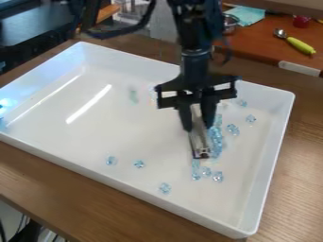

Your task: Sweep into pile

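Beads point(216, 138), pale blue and see-through, lie scattered in a large white tray point(69, 132), the thickest cluster right of centre, along the right side of a narrow greyish tool point(199, 142). A black gripper point(198, 128) hangs down from the top edge over the tray, its two fingers closed on either side of the tool, which slants down toward the tray floor. A few beads sit just below the tool's lower end, three more are spread apart to the lower left, and others lie toward the upper right. The tray rests on a brown wooden table point(38, 182). Behind it, a spoon point(300, 44) with a yellow-green handle and a teal cloth point(246, 15) lie on an orange-brown surface point(260, 42).
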